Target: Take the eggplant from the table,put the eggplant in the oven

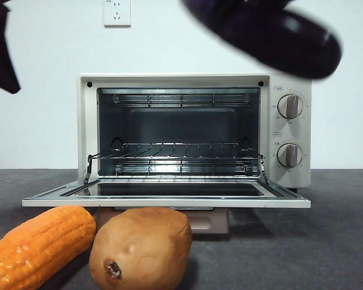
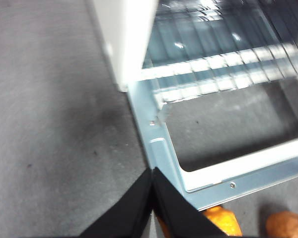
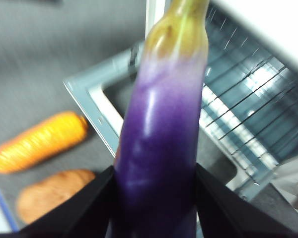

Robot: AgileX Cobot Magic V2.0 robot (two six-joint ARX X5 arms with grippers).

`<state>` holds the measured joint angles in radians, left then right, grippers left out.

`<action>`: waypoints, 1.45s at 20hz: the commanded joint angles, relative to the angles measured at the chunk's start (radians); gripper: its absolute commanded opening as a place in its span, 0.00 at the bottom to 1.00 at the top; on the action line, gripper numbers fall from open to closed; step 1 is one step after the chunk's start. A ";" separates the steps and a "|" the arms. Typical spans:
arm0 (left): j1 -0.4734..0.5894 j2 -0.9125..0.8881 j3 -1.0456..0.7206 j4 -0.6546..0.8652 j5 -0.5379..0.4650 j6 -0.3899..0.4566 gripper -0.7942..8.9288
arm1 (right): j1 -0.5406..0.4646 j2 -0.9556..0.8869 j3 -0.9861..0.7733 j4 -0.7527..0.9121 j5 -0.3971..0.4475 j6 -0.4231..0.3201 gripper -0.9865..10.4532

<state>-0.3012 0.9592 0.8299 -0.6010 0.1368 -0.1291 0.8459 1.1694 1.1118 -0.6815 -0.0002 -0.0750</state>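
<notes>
I have the right gripper (image 3: 156,208) clamped on the eggplant (image 3: 161,139), which hangs in the air above the oven (image 1: 193,130), near its top right corner. The oven door (image 1: 166,199) lies open over the table (image 1: 327,241). My left gripper (image 2: 152,198), jaws pressed together and empty, is moving through the air off to the left of the oven; the blur hides finer detail.

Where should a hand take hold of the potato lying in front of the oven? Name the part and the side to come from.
Probably across the potato's rounded middle, coming down from above. It lies on its side on the table, the corn sits close on one side and the oven's open door overhangs behind, so the top is the freest approach. The right hand is already shut on the eggplant; the left hand is shut and empty.
</notes>
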 commanded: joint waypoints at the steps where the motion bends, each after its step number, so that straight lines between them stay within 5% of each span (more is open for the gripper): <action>1: 0.061 -0.025 -0.048 0.029 0.056 -0.022 0.09 | 0.021 0.115 0.067 0.000 0.002 -0.076 0.20; 7: 0.259 -0.024 -0.174 0.131 0.315 -0.049 0.09 | 0.055 0.411 0.277 -0.086 0.213 -0.214 0.20; 10: 0.313 -0.024 -0.181 0.128 0.353 -0.048 0.09 | 0.063 0.545 0.360 -0.083 0.365 -0.314 0.20; 13: 0.322 -0.024 -0.181 0.130 0.377 -0.048 0.09 | 0.064 0.644 0.409 -0.044 0.518 -0.338 0.20; 22: 0.321 -0.024 -0.181 0.130 0.417 -0.048 0.09 | 0.045 0.808 0.420 0.166 0.690 -0.485 0.20; 29: 0.321 -0.024 -0.181 0.132 0.418 -0.044 0.09 | 0.058 0.823 0.420 0.200 0.742 -0.428 0.32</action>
<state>0.0193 0.9283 0.6437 -0.4763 0.5499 -0.1753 0.8894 1.9644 1.5055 -0.4854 0.7364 -0.5274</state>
